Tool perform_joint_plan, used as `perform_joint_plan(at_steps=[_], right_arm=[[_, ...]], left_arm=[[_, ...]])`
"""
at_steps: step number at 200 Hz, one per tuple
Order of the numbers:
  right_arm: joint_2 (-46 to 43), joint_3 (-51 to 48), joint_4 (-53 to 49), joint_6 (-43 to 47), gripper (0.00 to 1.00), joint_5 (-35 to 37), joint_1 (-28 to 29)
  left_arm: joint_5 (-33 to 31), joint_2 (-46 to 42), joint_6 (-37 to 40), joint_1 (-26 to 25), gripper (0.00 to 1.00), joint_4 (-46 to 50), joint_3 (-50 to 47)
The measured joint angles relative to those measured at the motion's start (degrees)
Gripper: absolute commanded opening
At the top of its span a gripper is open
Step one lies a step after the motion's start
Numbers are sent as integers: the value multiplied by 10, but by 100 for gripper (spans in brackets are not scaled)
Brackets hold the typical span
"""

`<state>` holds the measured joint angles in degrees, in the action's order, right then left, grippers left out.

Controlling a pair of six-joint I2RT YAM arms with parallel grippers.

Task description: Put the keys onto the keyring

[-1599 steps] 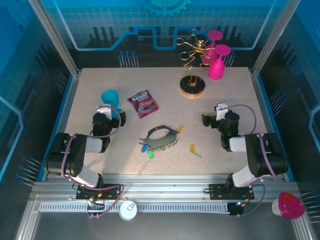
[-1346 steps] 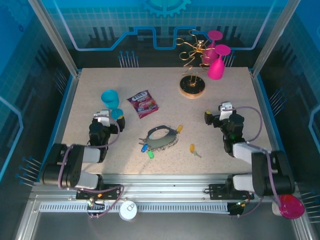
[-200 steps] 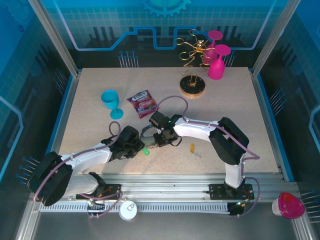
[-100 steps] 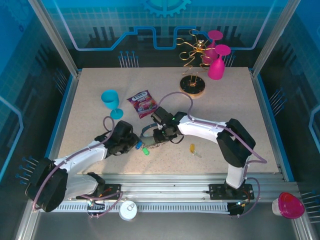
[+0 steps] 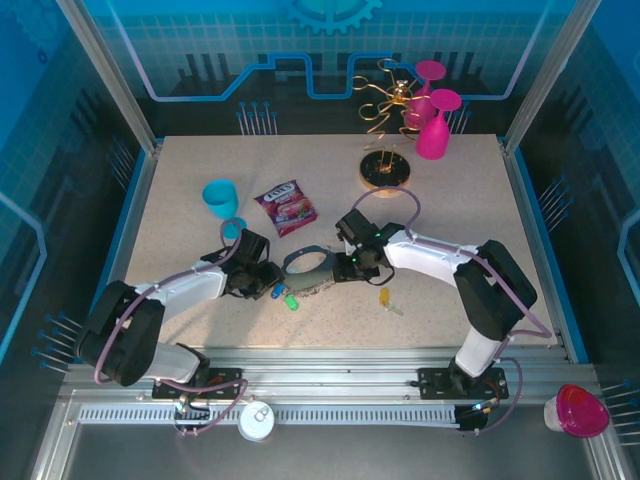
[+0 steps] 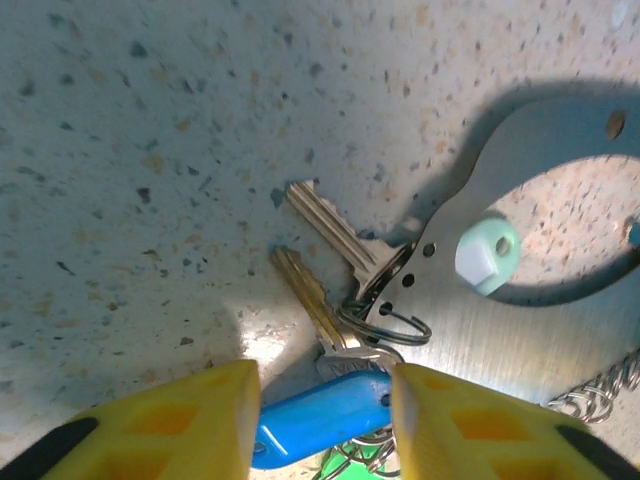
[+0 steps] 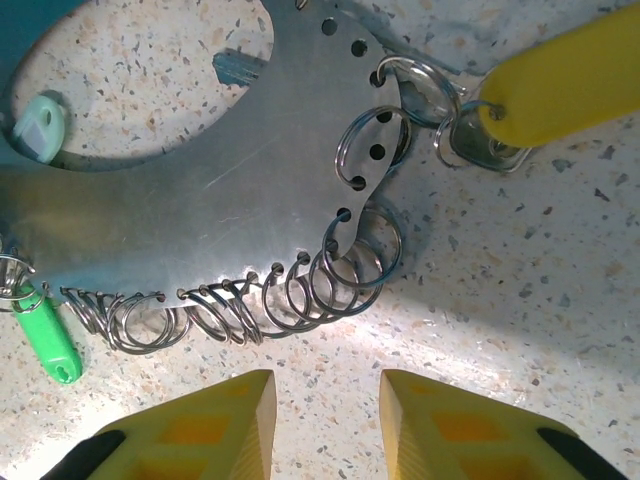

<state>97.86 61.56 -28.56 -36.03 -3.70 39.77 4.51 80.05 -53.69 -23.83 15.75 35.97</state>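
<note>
The keyring [image 5: 308, 268] is a flat grey metal oval lying mid-table, with holes and small split rings [image 7: 330, 275] along its edge [image 7: 200, 210]. My left gripper [image 5: 262, 277] sits at its left end, open, and the blue key's head [image 6: 320, 425] lies on the table between its yellow fingers [image 6: 180, 420]. Two bare key blades [image 6: 325, 225] hang from a ring there [image 6: 520, 330]. My right gripper [image 5: 352, 262] is open over bare table, just off the row of rings [image 7: 328, 385]. A yellow key [image 7: 560, 75] and a green key [image 7: 48, 340] are attached. Another yellow key [image 5: 385, 298] lies loose.
A teal goblet [image 5: 220, 200] and a snack packet [image 5: 286, 207] stand behind the left gripper. The gold wire stand [image 5: 385, 170] with pink glasses [image 5: 432, 130] is at the back right. A pale mint piece [image 6: 488, 255] lies inside the oval.
The right gripper has slid right off the keyring, uncovering it. The left gripper has moved back and left beside the blue key. Both jaws stand narrower than several seconds ago.
</note>
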Motion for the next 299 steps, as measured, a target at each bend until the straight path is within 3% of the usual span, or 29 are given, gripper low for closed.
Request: perform_joint_plan(at_steps=[14,100,191,261,299], right_arm=[[-5,-8,8,0,35,-8,-5],[13,-10,58,3,36,-73,-14],[26,-7,34,40,35,-58,-34],[41,7,29,50,33,-86,26],[40,6,37,50,33,-97,30]], left_arm=[[9,1,0,-1,28,-4,0],[13,-9,-64,-93,22,-36,-31],[-28,-18,-90,-95,24,-20,-32],[-32,-18,-94,-95,23,-21,-32],[-33,-18,-94,-94,23,-21,-32]])
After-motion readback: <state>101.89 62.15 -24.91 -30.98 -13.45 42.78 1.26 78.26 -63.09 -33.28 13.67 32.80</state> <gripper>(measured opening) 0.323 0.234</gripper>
